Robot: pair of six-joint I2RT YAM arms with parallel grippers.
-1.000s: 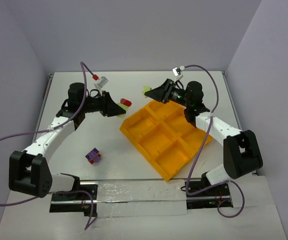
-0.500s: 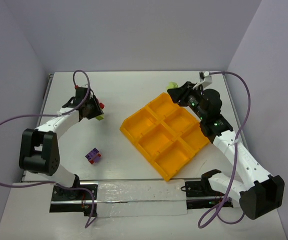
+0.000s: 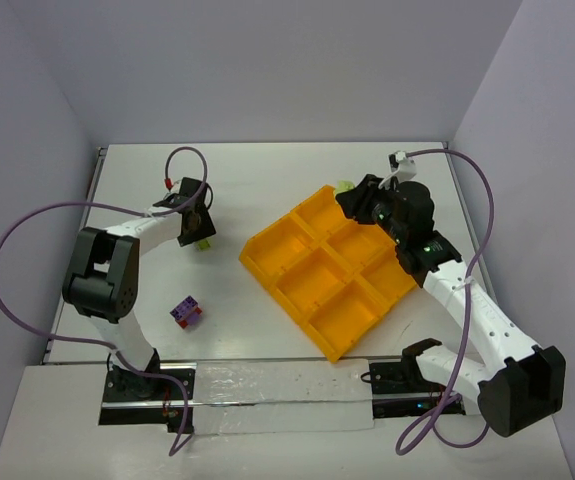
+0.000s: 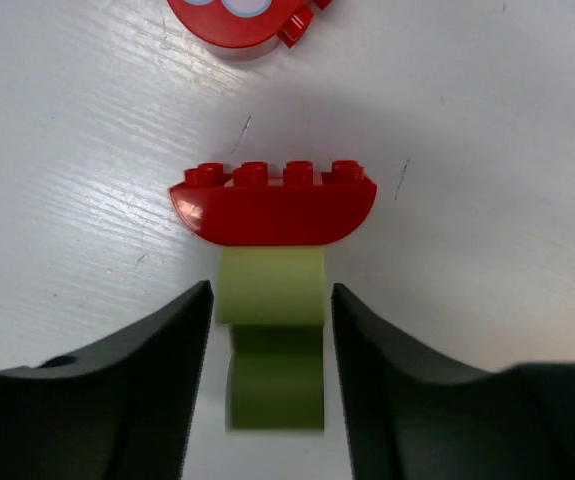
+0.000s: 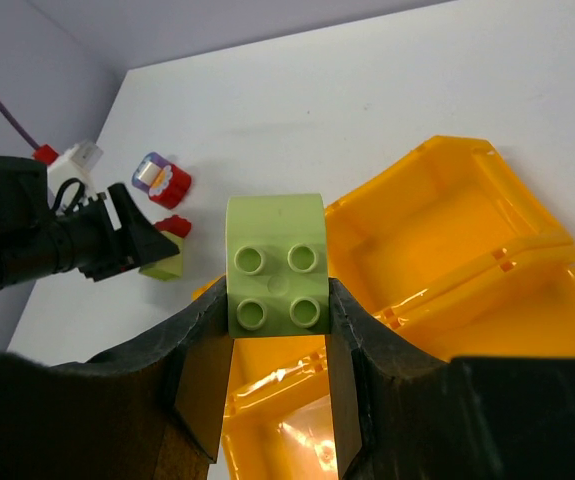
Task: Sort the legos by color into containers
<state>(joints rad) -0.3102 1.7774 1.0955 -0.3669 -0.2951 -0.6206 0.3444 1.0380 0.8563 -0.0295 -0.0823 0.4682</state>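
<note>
While our left jaws are standing open around a green lego (image 4: 272, 300), our right jaws are gripping another lego (image 5: 276, 265) by the tray (image 5: 467, 220)'s far corner.

A white table (image 3: 287, 190) fills the middle of my overhead view, and its far edge runs across the upper part of the frame. Pale lavender walls close it in: a left wall (image 3: 17, 150), a back wall (image 3: 267, 60) across the top, and a right wall (image 3: 552, 150). Near the bottom of the frame a glossy clear sheet (image 3: 277, 385) lies flat along the table's near edge. In my left wrist view the tabletop shows fine grain and short dark scratches (image 4: 245, 127).
</note>
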